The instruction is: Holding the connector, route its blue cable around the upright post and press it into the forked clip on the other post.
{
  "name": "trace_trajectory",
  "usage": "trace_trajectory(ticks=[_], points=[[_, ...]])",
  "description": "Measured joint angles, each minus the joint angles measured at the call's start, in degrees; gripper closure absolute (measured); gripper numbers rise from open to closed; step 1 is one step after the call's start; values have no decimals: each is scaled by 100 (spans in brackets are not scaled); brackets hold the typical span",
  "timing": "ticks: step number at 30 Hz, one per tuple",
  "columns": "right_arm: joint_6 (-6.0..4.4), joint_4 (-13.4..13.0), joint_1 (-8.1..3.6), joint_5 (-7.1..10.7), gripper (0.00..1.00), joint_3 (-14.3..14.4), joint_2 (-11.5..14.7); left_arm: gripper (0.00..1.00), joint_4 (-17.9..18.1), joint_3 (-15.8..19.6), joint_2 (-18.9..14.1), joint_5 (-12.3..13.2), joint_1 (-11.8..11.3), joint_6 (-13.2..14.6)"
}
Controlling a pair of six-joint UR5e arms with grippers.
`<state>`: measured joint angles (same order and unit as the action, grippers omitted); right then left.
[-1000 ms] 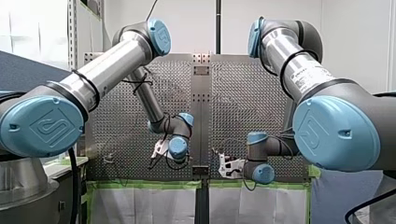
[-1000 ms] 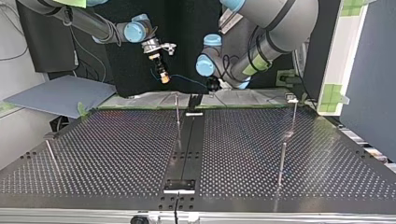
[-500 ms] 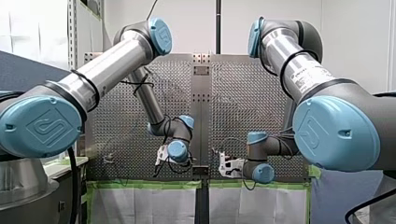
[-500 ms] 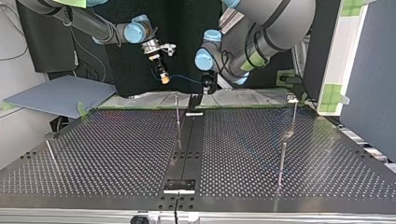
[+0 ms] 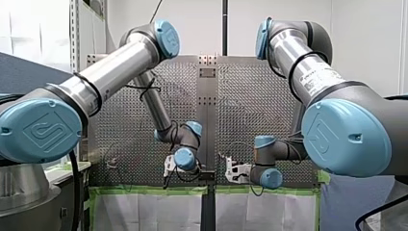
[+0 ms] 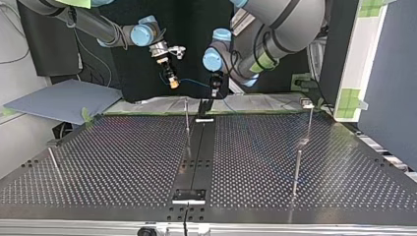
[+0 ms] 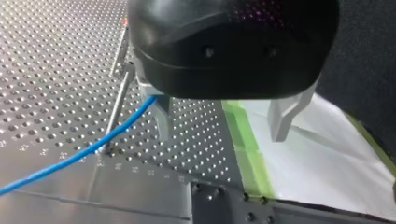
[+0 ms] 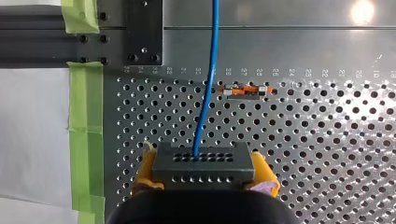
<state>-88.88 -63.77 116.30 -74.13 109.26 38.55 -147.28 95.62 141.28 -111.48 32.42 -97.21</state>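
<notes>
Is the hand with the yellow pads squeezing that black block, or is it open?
Shut. The yellow fingers of my right gripper press both sides of the connector that the blue cable comes out of.

Sheet-metal tabletop [image 6: 123,162]: perforated, satin sheen. Blue cable [image 8: 210,79]: smooth plastic jacket, slight gloss. Dark connector [image 8: 204,161]: matt plastic w/ rows of small holes. On my right claw [image 8: 204,172], pads [image 8: 264,175] yellow, rubbery-looking, matt. On my left claw [image 7: 220,119], housing black glossy plastic; fingers [image 7: 282,114] pale grey, matt, prob. metal. Thin post [image 7: 117,109]: bright metal rod. Green tape [image 8: 84,107]: paper-like, matt, wrinkled. White sheet [image 7: 317,154]: matt; paper or cloth, can't tell.
</notes>
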Motion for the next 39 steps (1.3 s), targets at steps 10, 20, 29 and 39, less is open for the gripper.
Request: trace_trajectory(ticks=[10,20,29,39], points=[[-1,95,-93,-12,100,-75,0,0,411,-10,160,1,36,-450],[-8,124,-190,1,100,-103,0,0,850,-11,159,-264,63,-891],[13,267,-231,3,100,-187,0,35,1210,-10,162,-555,72,-874],[99,510,-241,-14,100,-294,0,100,1327,-8,161,-537,79,-437]])
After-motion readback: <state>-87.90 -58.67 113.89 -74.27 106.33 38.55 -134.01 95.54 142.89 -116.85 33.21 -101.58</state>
